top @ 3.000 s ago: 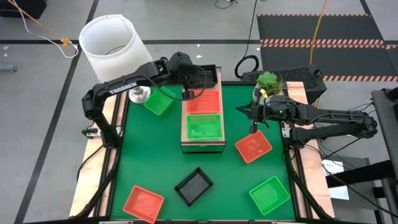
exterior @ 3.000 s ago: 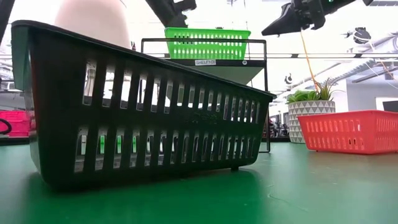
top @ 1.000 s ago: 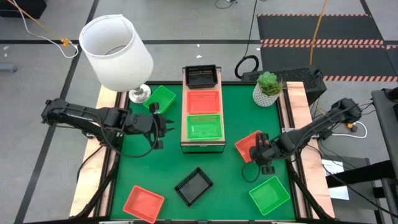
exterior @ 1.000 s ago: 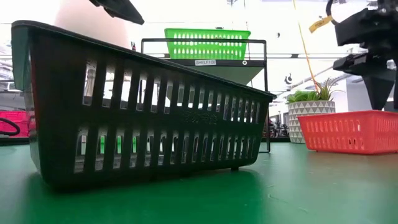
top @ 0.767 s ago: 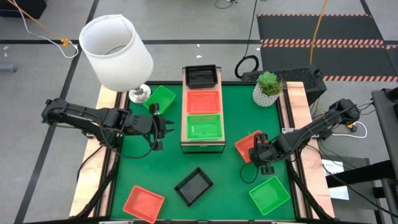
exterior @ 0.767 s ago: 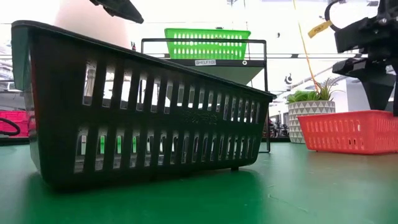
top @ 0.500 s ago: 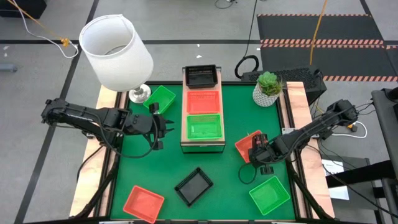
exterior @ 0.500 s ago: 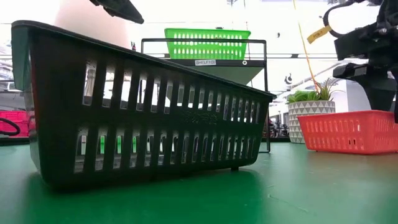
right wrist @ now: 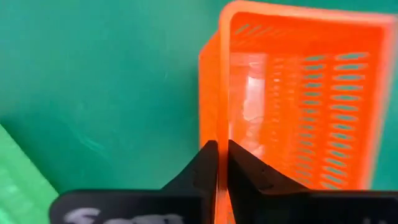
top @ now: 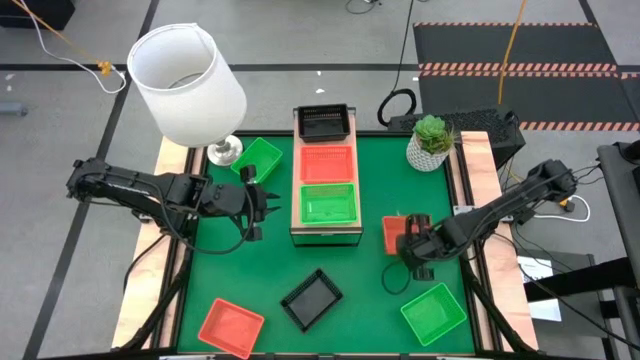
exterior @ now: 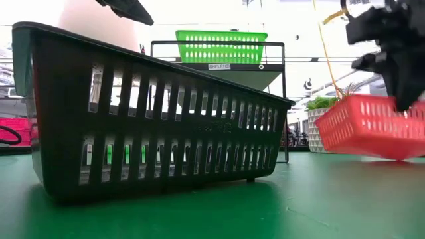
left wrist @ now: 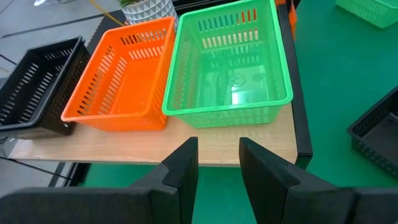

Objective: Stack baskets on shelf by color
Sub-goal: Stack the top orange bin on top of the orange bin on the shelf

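Left arm is stretched out low from the table's left edge, elbow bent, with the left gripper (top: 262,196) pointing toward the middle; its two dark fingers (left wrist: 184,163) sit parallel with a clear gap between them, nothing in it. Right arm reaches in from the right edge, wrist angled down, and the right gripper (right wrist: 217,163) is pinched tight on the rim of an orange-red basket (right wrist: 298,99), which hangs tilted.

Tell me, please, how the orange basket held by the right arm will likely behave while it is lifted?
The orange basket is pinched by one wall only between the right gripper fingers, and it already hangs tilted, so it will probably swing. Its thin perforated walls suggest it is light, perhaps slightly flexible.
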You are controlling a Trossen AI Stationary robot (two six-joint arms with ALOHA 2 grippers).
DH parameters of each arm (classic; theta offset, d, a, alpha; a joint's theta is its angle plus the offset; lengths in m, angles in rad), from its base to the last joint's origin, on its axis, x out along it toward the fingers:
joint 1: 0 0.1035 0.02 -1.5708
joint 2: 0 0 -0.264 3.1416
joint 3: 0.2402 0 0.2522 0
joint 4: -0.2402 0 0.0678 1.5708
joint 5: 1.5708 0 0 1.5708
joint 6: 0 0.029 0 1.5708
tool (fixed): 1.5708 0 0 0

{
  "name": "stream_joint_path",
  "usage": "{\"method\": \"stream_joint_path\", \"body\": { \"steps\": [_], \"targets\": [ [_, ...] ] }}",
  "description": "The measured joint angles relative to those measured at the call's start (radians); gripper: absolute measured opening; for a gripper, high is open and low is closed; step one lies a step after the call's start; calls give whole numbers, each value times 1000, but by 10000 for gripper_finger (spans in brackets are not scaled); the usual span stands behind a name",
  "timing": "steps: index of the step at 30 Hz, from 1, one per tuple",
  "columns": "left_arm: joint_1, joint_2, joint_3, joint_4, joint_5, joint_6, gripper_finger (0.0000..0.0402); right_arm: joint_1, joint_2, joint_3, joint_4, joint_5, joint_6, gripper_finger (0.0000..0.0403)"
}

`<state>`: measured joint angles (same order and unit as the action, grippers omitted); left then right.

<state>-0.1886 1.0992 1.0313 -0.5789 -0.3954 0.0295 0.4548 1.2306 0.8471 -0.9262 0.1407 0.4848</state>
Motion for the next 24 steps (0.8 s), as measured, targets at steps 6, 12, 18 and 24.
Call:
{"method": "stream_joint_path", "body": {
  "steps": [6, 12, 18, 24],
  "targets": [
    [0, 0, 0, 4, 0, 13, 120, -2, -2, 170, -158, 97, 82, 8],
    [0, 0, 0, 2, 0, 13, 120, -2, 1, 385, -303, 267, 117, 10],
    [0, 0, 0, -3, 0, 12, 120, -12, 46, 630, -434, 432, 34, 7],
    [0, 0, 0, -3, 0, 11, 120, -72, 110, 818, -468, 484, -129, 6]
  ]
}}
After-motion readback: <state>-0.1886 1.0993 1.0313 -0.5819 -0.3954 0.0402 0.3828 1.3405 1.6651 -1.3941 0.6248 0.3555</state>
